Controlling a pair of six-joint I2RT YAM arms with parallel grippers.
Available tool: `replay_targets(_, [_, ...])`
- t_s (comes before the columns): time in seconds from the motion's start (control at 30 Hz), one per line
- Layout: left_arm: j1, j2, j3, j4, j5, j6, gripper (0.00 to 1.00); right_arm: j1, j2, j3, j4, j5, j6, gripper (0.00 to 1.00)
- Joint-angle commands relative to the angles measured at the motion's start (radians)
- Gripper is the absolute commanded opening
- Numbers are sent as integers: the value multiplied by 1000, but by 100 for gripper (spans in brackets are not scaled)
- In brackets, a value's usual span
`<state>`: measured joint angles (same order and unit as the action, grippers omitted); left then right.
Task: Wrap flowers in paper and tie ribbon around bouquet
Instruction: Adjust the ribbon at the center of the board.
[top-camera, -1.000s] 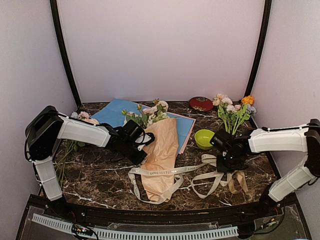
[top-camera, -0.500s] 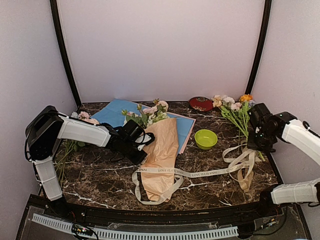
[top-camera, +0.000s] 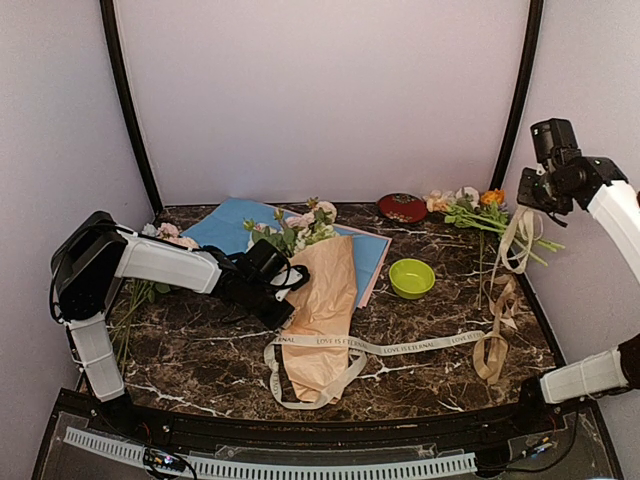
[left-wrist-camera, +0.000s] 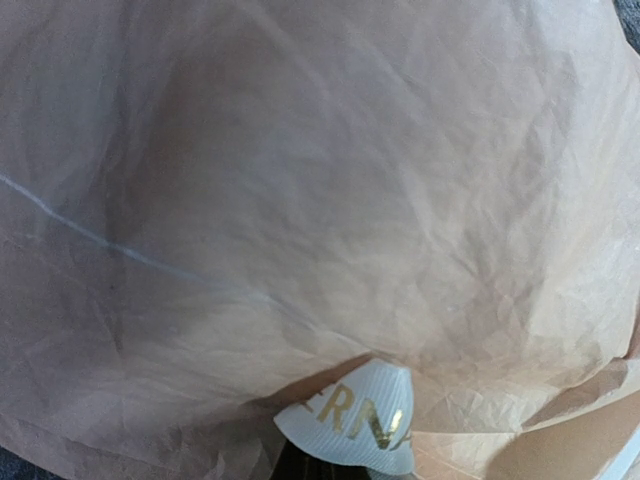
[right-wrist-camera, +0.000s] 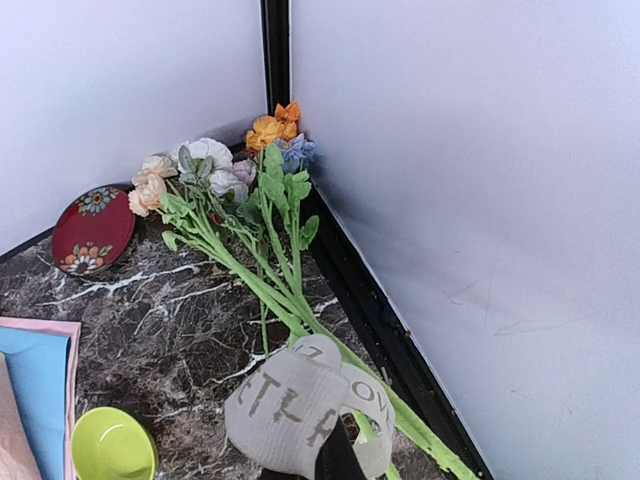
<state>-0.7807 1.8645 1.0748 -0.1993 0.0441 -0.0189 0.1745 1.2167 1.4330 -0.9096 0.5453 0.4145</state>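
Observation:
The bouquet lies mid-table: pink-cream flowers (top-camera: 303, 226) stick out of a cone of tan paper (top-camera: 325, 295). The cream lettered ribbon (top-camera: 400, 346) loops round the cone's narrow end, runs right across the table and rises to my right gripper (top-camera: 541, 193). That gripper is high by the right wall, shut on the ribbon, with folds of ribbon (right-wrist-camera: 300, 405) bunched over its tip. My left gripper (top-camera: 282, 300) rests at the cone's left edge. In its wrist view, paper (left-wrist-camera: 300, 200) fills the frame and a fold of ribbon (left-wrist-camera: 355, 418) curves over its shut tip.
A green bowl (top-camera: 410, 277) and a red plate (top-camera: 402, 207) sit right of the bouquet. A loose bunch with an orange bloom (top-camera: 478, 207) lies in the back right corner, below my right gripper. A light blue sheet (top-camera: 225, 228) lies under the bouquet, and another bunch (top-camera: 165, 235) lies far left.
My right gripper has risen from the table to the back right corner, drawing the slack ribbon loops out into a long line. The left arm and the bouquet have not moved.

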Motion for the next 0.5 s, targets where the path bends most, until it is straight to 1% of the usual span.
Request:
replay_targets(0.0, [8, 93, -45, -118, -6, 6, 0, -9, 68, -73, 69, -10, -7, 10])
replay_targets(0.03, [8, 92, -45, -117, -5, 7, 0, -9, 71, -110, 69, 14, 13, 29])
replay_targets(0.07, [8, 91, -45, -118, -4, 6, 0, -10, 72, -142, 63, 41, 38, 53])
replay_targets(0.1, [8, 91, -46, -119, -3, 7, 0, -12, 69, -169, 53, 63, 58, 74])
replay_targets(0.13, [8, 91, -45, -119, -3, 7, 0, -12, 64, -178, 43, 78, 68, 82])
replay_targets(0.17, [8, 93, -45, -117, -3, 7, 0, -12, 56, -181, 39, 79, 72, 86])
replay_targets(0.2, [8, 93, -47, -116, -3, 7, 0, -12, 47, -178, 40, 71, 67, 88])
replay_targets(0.27, [8, 94, -46, -115, -4, 8, 0, -11, 34, -165, 26, 1, 52, 91])
replay_targets(0.3, [8, 96, -46, -115, -5, 8, 0, -4, 32, -156, 5, -27, 48, 90])
replay_targets(0.4, [8, 97, -46, -115, -4, 7, 0, 67, 28, -171, -37, -132, 54, 79])
replay_targets(0.47, [8, 97, -46, -115, -4, 7, 0, 146, 26, -228, -23, -264, 68, 72])
